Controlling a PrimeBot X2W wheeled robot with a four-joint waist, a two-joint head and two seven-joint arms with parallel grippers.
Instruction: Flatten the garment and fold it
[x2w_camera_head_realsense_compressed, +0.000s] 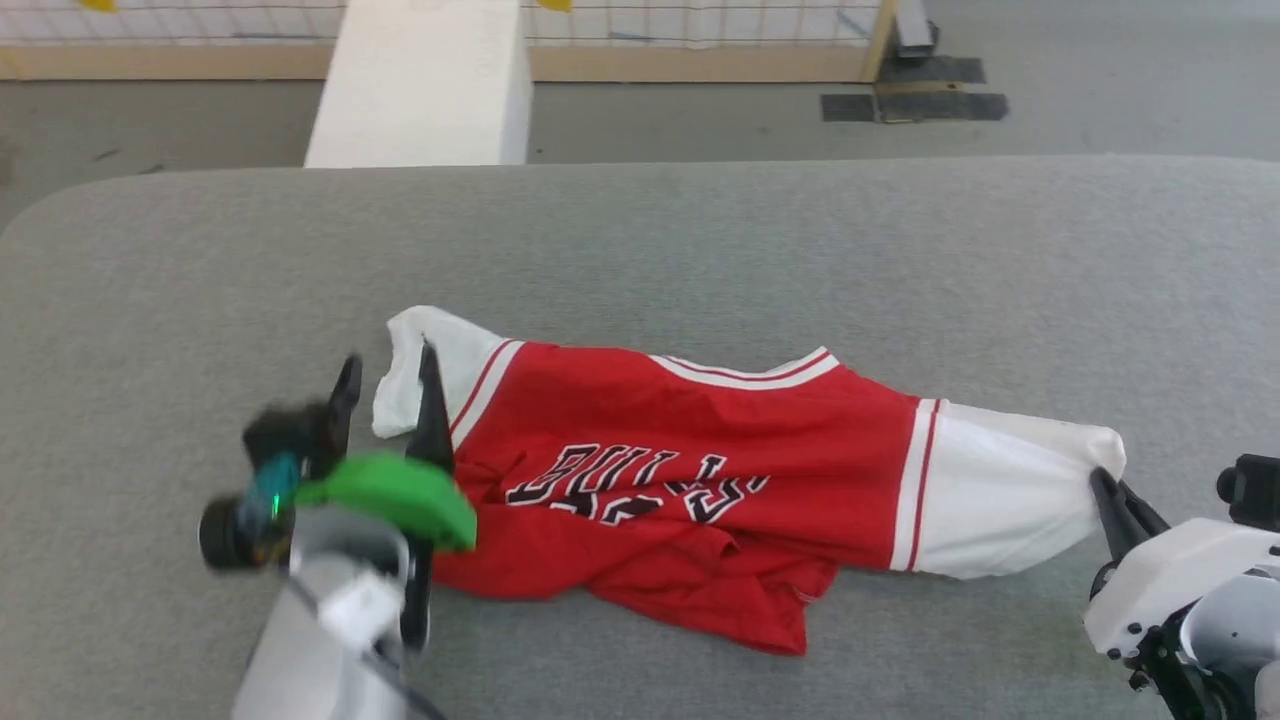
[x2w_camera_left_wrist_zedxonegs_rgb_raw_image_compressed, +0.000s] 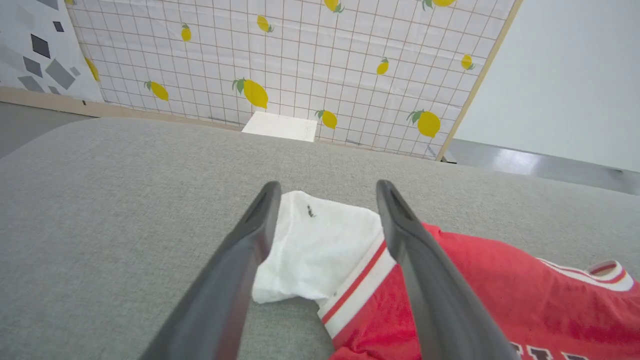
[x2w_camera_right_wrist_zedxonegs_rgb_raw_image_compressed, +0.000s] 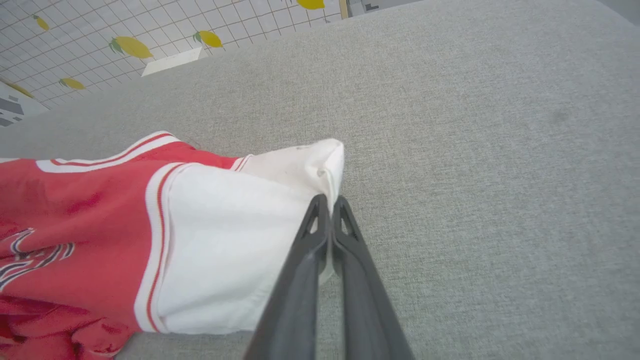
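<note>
— Grey fabric surface (x2w_camera_head_realsense_compressed: 640, 240) is running wide under everything. The shirt (x2w_camera_head_realsense_compressed: 690, 480) is lying across its near middle, stretching from 9 to 3 o'clock and rumpling along the near hem.

— What are the jaws doing?

— Left gripper (x2w_camera_left_wrist_zedxonegs_rgb_raw_image_compressed: 327, 186) is standing wide open, its two fingers straddling the white sleeve (x2w_camera_left_wrist_zedxonegs_rgb_raw_image_compressed: 315, 240) at the shirt's 9 o'clock end. Whether they are touching cloth, I cannot tell. Right gripper (x2w_camera_right_wrist_zedxonegs_rgb_raw_image_compressed: 330, 198) is pressing its fingers together on the edge of the other white sleeve (x2w_camera_right_wrist_zedxonegs_rgb_raw_image_compressed: 235, 240), at the 3 o'clock end.

— Are the views differing?

— Head view is giving the whole shirt, its dark lettering reading upright, plus a white block (x2w_camera_head_realsense_compressed: 420, 80) at 12 o'clock beyond the surface. Left wrist view is showing a grid wall (x2w_camera_left_wrist_zedxonegs_rgb_raw_image_compressed: 300, 60) printed with lemons. Right wrist view is showing the pinch close up, the cloth drawing to a point at the fingertips.

— Counts?

— One shirt, two white sleeves, two grippers, four fingers, one block.
</note>
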